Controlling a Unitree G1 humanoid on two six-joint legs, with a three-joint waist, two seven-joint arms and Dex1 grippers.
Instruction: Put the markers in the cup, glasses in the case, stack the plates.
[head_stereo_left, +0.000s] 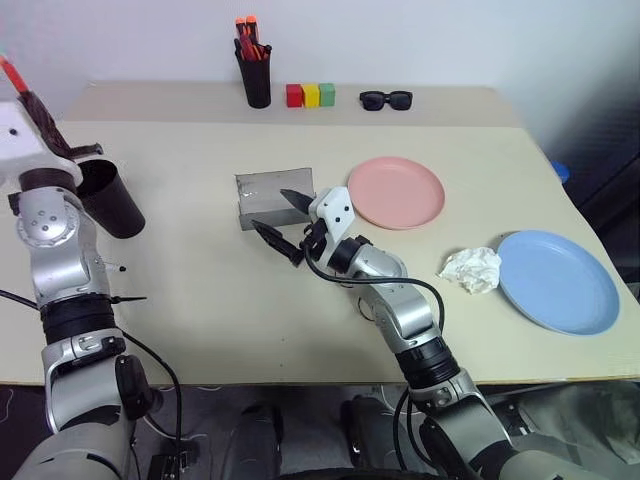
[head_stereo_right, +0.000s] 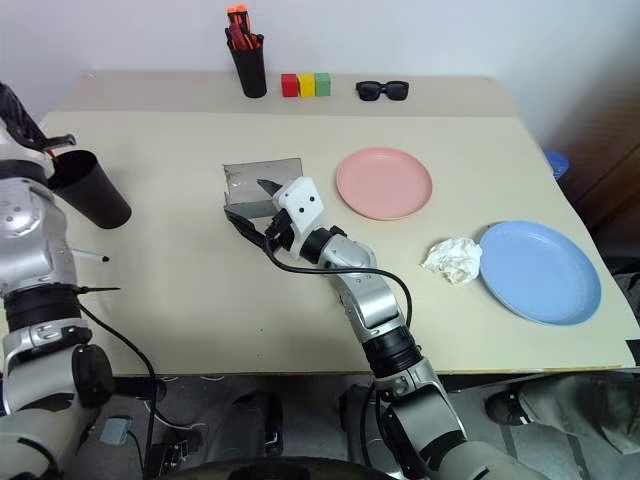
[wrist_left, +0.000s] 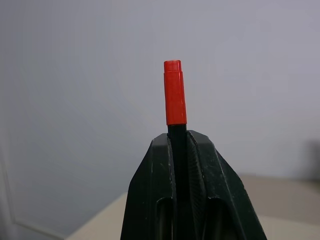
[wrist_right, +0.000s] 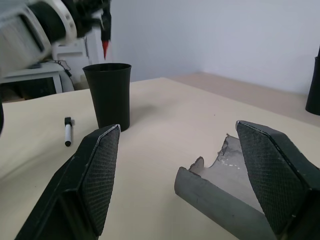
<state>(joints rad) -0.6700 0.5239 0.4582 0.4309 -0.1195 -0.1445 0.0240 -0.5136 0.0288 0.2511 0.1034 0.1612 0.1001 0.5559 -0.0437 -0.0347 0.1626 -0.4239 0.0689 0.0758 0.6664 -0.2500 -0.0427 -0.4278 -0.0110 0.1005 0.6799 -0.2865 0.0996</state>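
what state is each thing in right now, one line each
left gripper: shut on a red-capped marker
right gripper: open, at the case
case: open on the table
cup: upright
pink plate: alone, not stacked
blue plate: alone, not stacked
pen holder: upright, holding markers

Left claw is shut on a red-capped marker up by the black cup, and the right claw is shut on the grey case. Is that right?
Not quite. The right claw is open: the right wrist view shows its fingers spread wide on either side of the grey case, not closed on it. The rest stands: the left claw is shut on a red-capped marker near the black cup.
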